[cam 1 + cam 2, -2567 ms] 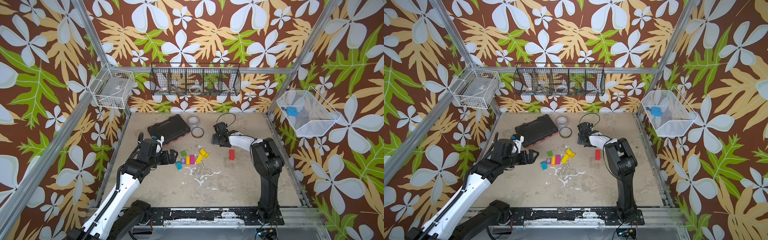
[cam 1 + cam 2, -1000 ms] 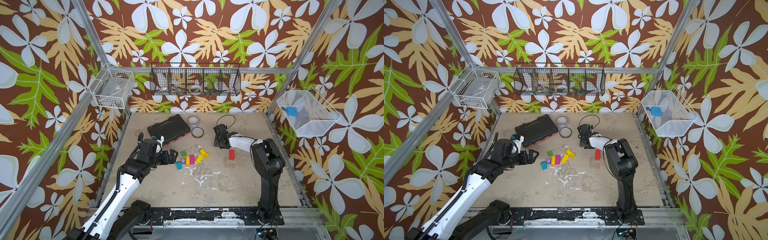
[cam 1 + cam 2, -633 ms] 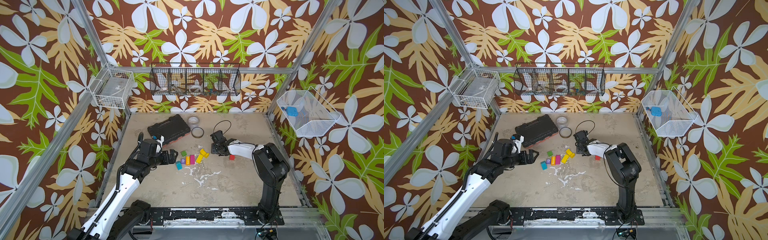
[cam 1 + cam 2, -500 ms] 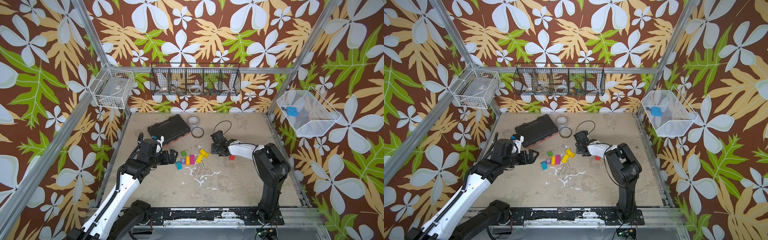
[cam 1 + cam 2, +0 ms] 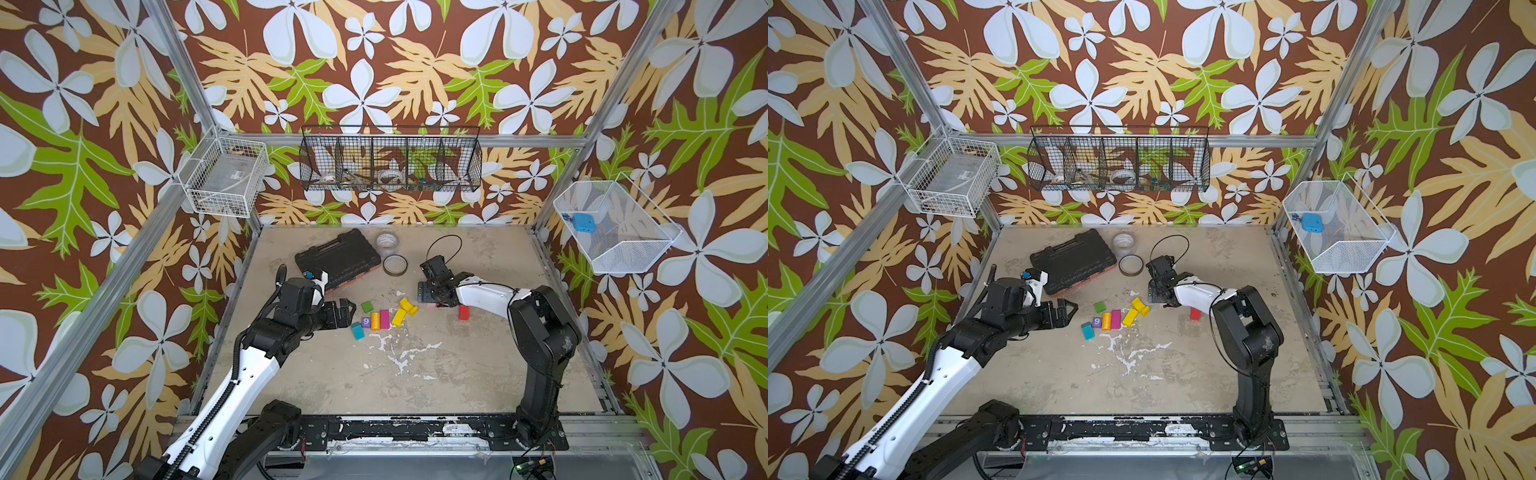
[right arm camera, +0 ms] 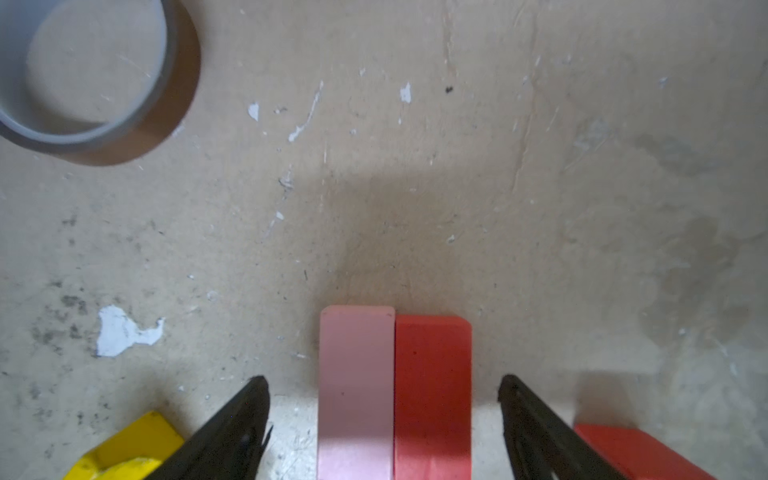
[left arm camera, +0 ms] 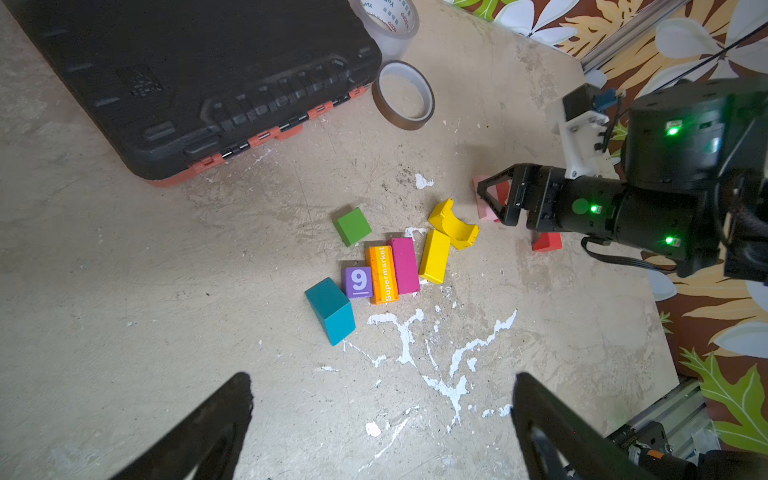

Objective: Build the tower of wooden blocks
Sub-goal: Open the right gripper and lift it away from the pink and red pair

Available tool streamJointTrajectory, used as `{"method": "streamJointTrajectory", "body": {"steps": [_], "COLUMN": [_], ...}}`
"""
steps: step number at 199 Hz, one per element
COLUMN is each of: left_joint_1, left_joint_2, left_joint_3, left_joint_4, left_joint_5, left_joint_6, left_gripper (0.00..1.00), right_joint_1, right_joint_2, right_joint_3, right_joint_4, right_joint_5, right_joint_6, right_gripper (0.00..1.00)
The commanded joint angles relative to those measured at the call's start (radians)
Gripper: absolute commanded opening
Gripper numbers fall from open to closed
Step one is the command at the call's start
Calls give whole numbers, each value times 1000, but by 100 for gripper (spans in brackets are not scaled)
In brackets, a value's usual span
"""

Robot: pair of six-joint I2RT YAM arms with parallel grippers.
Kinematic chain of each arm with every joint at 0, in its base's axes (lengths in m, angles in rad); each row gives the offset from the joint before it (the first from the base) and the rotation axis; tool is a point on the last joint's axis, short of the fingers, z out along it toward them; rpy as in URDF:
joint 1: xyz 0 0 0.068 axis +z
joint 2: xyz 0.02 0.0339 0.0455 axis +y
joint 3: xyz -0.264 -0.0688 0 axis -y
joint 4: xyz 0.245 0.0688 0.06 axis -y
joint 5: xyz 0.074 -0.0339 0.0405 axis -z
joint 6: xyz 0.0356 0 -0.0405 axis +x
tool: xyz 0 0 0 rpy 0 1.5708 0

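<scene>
Right arm at work on the block pile: the right tool [image 6: 380, 386] stands low over the tabletop [image 5: 415, 374] with its fingers spread. It straddles a pink block [image 6: 356, 390] and a red block [image 6: 432, 395], which lie flat with their long sides touching. Bare surface shows between each fingertip and the pair, so neither block is pinched. A second red block [image 6: 623, 449] lies just outside one finger, and a yellow arch [image 7: 453, 226] just outside the other.

Across the tabletop, the left tool [image 7: 382, 380] hangs with its fingers spread wide and nothing between them, pointing toward the rest of the wood blocks. These lie in a loose row near the middle, every one directly on the surface (none rests on another). A teal block [image 7: 330, 309] lies on its side at the end nearest the left tool. Next come a purple cube [image 7: 358, 282] marked "9", an orange block [image 7: 381, 274] printed "Supermarket", a magenta brick [image 7: 404, 266] and a yellow brick [image 7: 434, 257], set side by side. The yellow brick's far end lies close against the arch.

A green cube [image 7: 352, 226] sits just apart from the row, toward the closed black case [image 5: 337, 259] near the back wall. A brown tape roll [image 7: 403, 95] and a clear tape roll [image 7: 388, 18] lie beside the case's corner.
</scene>
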Motion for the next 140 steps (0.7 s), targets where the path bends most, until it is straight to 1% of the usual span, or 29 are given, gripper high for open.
{"method": "streamJointTrajectory", "body": {"steps": [1, 17, 37, 92, 125, 140], "left_joint_1": [-1, -1, -1, -1, -1, -1], "left_joint_2": [3, 4, 0, 28, 4, -11], "left_joint_3": [1, 1, 1, 2, 2, 0], "left_joint_4": [10, 11, 11, 6, 8, 10], "left_joint_5": [6, 8, 8, 7, 6, 2], "left_joint_6": [5, 5, 6, 6, 4, 4], "left_gripper": [98, 98, 98, 98, 98, 98], "right_joint_1": [0, 0, 0, -9, -48, -72], "right_joint_2": [-45, -106, -220, -636, -890, -981], "right_joint_3": [23, 12, -57, -434, -622, -684], "right_joint_4": [-47, -62, -59, -22, -49, -60], "right_joint_5": [21, 22, 30, 108, 161, 179], "right_joint_6": [-17, -19, -13, 66, 97, 99], "right_gripper": [91, 92, 92, 92, 92, 92]}}
